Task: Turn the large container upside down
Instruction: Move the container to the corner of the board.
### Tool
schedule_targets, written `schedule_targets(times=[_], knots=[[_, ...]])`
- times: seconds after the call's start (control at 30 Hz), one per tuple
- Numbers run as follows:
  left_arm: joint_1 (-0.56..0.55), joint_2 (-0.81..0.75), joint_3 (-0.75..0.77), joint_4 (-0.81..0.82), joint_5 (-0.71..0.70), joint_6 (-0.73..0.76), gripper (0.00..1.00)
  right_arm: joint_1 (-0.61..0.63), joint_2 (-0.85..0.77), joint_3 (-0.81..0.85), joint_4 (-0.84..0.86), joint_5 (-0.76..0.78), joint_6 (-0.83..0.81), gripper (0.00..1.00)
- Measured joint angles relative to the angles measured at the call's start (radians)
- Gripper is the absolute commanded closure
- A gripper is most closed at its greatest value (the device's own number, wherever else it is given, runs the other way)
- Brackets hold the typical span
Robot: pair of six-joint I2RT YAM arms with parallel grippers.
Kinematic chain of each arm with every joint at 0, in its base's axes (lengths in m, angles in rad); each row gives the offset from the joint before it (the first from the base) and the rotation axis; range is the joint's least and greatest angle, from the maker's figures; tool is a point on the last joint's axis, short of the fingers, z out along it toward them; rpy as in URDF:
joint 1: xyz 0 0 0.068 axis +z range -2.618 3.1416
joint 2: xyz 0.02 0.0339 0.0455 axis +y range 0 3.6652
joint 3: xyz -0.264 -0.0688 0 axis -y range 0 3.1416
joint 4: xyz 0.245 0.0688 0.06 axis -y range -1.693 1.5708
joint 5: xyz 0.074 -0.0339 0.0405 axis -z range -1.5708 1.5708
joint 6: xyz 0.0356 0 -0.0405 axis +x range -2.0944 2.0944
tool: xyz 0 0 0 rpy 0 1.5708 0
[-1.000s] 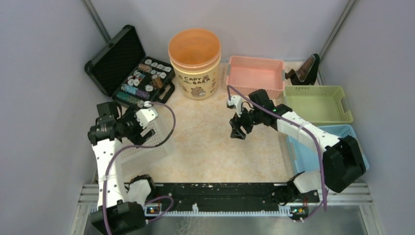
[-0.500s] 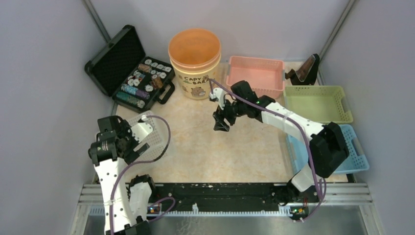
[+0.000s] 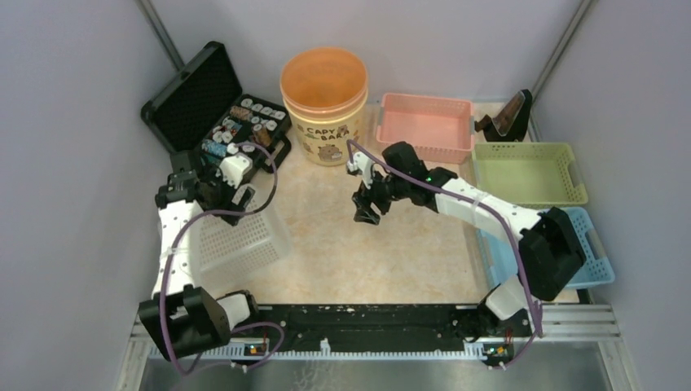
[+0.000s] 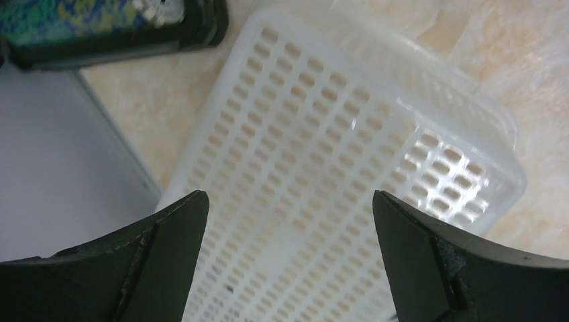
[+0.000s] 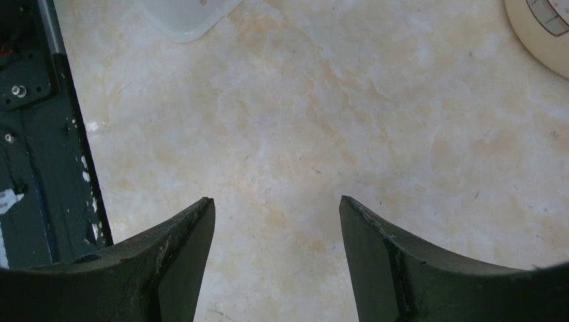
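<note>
Plainly, we see small round pieces filling the black case (image 3: 191, 98) and an empty orange bucket (image 3: 326, 138) at twelve o'clock. The white basket (image 3: 244, 244) at nine o'clock lies tilted, its long axis roughly nine-to-three. The left gripper (image 4: 288, 201) and right gripper (image 5: 275, 201) gape, holding nothing.

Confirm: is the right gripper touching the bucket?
Apart. Top view: right gripper hangs over bare table, clear gap to the bucket.

Soft, even light fills the top view, leaving only faint, diffuse shadows on the worktop (image 3: 326, 236). In the left wrist view the white basket (image 4: 322, 168) is bright and nearly washed out toward 3 o'clock, while the fingers (image 4: 134, 268) of the left hand (image 4: 288, 196) at 7 and 5 o'clock are dark and slightly soft. The right wrist view shows the worktop crisply, the fingers of the right hand (image 5: 276, 199) near-black at 7 and 5 o'clock.
</note>
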Motion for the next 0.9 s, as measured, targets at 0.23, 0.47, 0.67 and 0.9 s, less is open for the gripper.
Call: schedule_targets(times=[0.23, 0.47, 0.67, 0.9], knots=[[-0.128, 0.141, -0.019, 0.128, 0.052, -0.054, 0.01, 0.0, -0.192, -0.098, -0.025, 0.066, -0.026, 0.28], [-0.333, 0.131, -0.091, 0.159, 0.056, -0.054, 0.04, 0.0, -0.257, -0.113, -0.018, 0.092, -0.037, 0.28], [-0.377, 0.104, -0.111, 0.138, 0.096, -0.031, 0.05, 0.0, -0.236, -0.117, -0.019, 0.094, -0.036, 0.28], [-0.392, 0.068, -0.115, 0.019, 0.23, 0.043, 0.09, 0.0, -0.222, -0.117, -0.019, 0.094, -0.036, 0.28]])
